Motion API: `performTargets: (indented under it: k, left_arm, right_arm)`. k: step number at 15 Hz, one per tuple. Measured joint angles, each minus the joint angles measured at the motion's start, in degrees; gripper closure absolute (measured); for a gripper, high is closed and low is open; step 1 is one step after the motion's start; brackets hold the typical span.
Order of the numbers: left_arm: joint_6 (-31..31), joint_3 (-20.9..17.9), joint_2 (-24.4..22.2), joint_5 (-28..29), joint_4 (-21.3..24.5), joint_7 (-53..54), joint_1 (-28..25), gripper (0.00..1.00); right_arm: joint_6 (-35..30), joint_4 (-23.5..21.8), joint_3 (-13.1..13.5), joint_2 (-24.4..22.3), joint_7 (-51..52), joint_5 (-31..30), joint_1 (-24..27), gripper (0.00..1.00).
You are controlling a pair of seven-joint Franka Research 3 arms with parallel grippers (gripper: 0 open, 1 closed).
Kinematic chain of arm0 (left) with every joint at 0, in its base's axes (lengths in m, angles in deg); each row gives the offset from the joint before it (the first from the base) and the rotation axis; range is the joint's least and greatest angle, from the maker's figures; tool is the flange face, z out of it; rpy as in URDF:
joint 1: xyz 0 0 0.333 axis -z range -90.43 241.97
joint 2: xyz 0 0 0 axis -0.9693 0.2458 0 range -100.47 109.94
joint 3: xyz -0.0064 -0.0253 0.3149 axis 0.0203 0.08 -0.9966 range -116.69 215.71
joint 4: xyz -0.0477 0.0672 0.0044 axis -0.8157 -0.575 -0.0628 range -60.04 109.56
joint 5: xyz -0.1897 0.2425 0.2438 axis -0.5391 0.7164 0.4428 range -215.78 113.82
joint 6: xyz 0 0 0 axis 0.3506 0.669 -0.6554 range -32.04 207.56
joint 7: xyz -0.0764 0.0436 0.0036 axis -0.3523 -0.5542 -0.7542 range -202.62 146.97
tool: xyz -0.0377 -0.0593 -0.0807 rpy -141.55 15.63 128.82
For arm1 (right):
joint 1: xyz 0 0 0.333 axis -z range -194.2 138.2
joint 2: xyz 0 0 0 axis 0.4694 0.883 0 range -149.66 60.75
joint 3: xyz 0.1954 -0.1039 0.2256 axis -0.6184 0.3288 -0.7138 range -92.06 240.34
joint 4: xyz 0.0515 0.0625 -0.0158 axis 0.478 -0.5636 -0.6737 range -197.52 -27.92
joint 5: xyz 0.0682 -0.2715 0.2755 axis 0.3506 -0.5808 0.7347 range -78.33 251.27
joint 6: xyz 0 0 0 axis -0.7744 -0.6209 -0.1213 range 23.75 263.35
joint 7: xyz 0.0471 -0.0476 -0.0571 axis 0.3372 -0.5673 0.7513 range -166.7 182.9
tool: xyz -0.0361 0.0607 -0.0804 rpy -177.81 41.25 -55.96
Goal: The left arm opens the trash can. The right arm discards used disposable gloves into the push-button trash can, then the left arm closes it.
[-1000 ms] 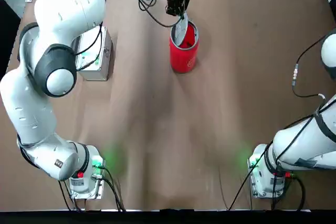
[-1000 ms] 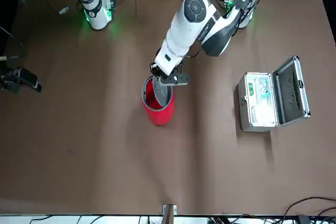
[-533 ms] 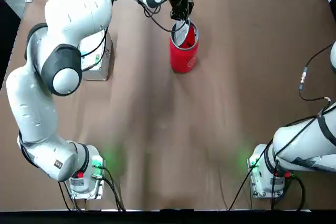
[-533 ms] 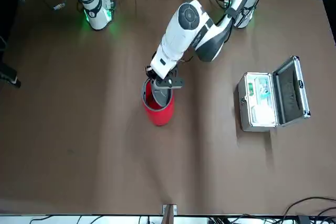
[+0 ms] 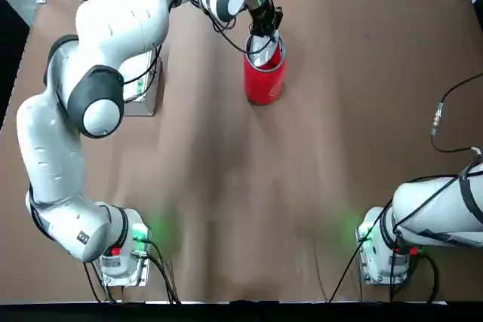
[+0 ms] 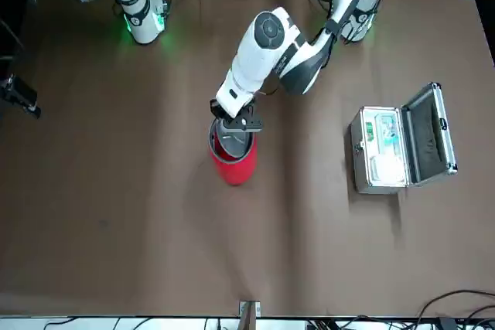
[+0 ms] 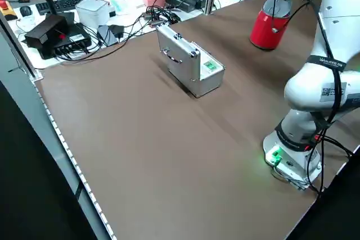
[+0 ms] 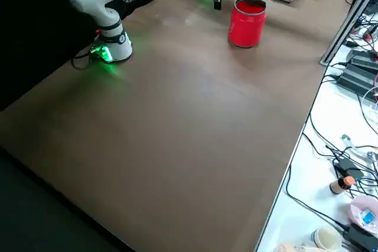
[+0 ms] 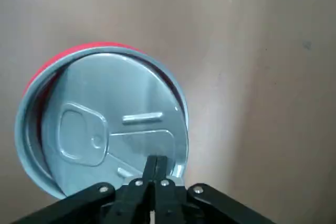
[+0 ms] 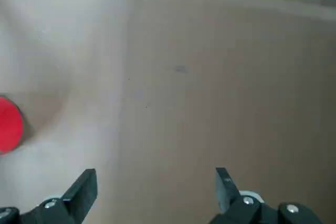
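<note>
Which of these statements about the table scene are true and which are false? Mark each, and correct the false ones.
1. The left claw is shut, its tip over the bin lid. True.
2. The bin lies on its side. False: it stands upright.
3. The right claw is open and holds nothing. True.
4. The metal case is closed. False: it stands open, showing its contents.
5. The gloves lie on the table beside the bin. False: no gloves show on the table in any view.
</note>
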Motion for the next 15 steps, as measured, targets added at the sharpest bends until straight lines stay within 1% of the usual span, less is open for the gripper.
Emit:
performTargets:
  k: [6,15]
  left_arm:
    - [0.16,-0.11,1.16,1.68,0.0,0.0,0.72,0.99]
    - [0.47,-0.12,2.73,3.59,-0.02,-0.01,1.36,0.99]
  right_arm:
    - [-0.23,-0.34,-0.1,-0.16,0.05,0.0,-1.02,0.01]
    - [-0.01,-0.33,-0.1,-0.25,0.05,0.0,-1.08,0.01]
